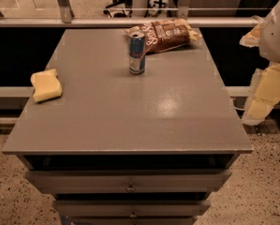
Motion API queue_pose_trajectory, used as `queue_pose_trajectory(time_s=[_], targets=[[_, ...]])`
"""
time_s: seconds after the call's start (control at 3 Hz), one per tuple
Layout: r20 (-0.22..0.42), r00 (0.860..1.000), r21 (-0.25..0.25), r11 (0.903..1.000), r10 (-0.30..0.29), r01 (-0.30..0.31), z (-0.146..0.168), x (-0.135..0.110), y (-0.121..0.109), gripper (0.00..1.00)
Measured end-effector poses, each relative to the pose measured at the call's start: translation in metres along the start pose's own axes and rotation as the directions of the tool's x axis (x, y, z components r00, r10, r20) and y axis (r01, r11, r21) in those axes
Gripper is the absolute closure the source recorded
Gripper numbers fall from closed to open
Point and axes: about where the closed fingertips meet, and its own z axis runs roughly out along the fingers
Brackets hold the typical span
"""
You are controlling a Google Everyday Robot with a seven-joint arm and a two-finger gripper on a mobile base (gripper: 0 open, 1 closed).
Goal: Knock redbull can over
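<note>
My gripper (263,97) hangs off the right side of the surface (130,111), beyond its edge and about level with the middle of it. From this view I cannot tell whether it is open or closed. It holds nothing that I can see and touches nothing on top. Above it, the pale bulk of the arm (276,29) fills the upper right corner.

The can (136,53) stands upright toward the back of the surface, a little left of centre, well apart from the gripper. Just behind it and to its right lies a snack bag (165,34), close but apparently not touching. A yellow sponge (46,85) sits at the left edge, far from both. Below the front edge I see drawers (130,179).

As I judge it, the task has hardly begun: the can is on its base and no contact has been made. What is left is the whole working part. I have to bring the gripper in over the surface from the right, reach the can's upper half, and push it sideways until it tips. The bag behind it is something I would rather not drag along.
</note>
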Motion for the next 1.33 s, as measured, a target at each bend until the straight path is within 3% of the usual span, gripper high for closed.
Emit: queue_pose_trajectory(time_s=[0.67, 1.0, 1.33], targets=[[0.059, 0.998, 0.003, 0.9998, 0.022, -0.022, 0.011, -0.009, -0.007, 0.0], [0.241, 0.967, -0.007, 0.9967, 0.08, -0.08, 0.062, -0.064, -0.06, 0.0], [0.401, 0.905, -0.008, 0.9888, 0.139, -0.149, 0.105, -0.105, -0.115, 0.0]])
